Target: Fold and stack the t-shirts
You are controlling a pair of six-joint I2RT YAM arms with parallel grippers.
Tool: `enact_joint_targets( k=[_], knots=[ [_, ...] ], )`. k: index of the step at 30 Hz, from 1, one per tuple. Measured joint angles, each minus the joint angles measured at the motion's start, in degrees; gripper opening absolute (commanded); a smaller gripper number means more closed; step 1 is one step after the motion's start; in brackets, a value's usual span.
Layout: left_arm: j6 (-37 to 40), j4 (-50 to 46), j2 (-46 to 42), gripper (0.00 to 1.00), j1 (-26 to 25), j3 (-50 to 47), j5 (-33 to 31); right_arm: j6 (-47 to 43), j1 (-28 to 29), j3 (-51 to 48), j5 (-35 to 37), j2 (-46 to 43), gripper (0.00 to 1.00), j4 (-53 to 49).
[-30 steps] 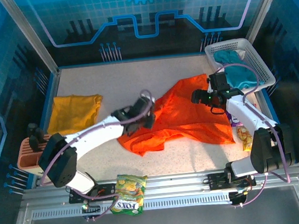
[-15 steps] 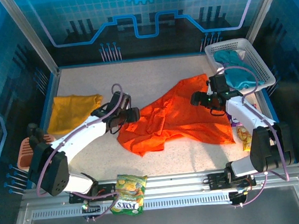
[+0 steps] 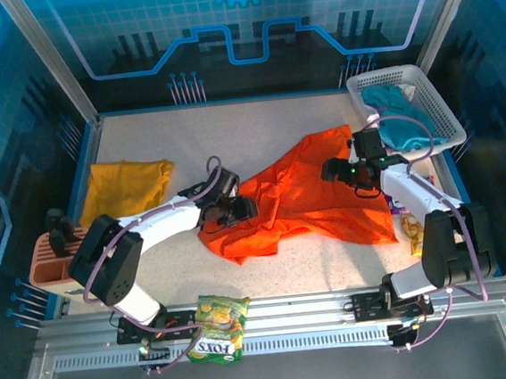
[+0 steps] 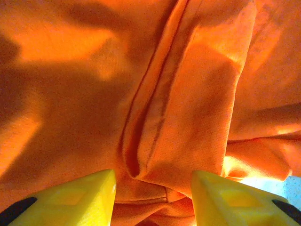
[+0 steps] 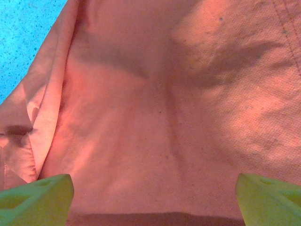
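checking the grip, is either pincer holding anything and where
right pincer open, nothing held; left pincer straddles a fold of the orange t-shirt, grip unclear

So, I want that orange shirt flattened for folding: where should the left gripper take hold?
Probably the raised seam fold of the orange shirt, right before the left gripper: come from above, straddling it. That ridge stands up off the cloth.

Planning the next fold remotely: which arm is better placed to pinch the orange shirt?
Left, probably. A raised fold of the shirt lies just ahead of the open left tool. The right tool, also open, faces flat cloth with no ridge to pinch.
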Motion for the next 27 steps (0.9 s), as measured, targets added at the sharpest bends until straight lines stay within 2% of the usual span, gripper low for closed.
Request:
enact_joint_targets(
  k=[7,17,21,23,27],
  knots=[
    [-2.99,1.46,2.16,0.40,-2.49,-0.66,-0.02,0.37,0.00,-0.02,-0.98,0.63,0.89,0.44],
    [-2.86,-0.31,4.07,0.41,-2.71,-0.55,-3.52,0.37,0.00,-0.02,-1.20,0.85,0.89,0.44],
    [-2.78,-0.28,4.35,0.37,-2.73,-0.11,-4.11,0.39,0.00,-0.07,-1.25,0.87,0.89,0.63],
    [-2.80,-0.26,4.98,0.35,-2.84,0.57,-4.17,0.37,0.00,-0.24,-1.27,0.87,0.89,0.87],
    [-2.38,-0.92,6.27,0.12,-3.45,2.54,-4.98,0.37,0.00,-1.14,-1.22,0.87,0.88,1.42]
  ],
)
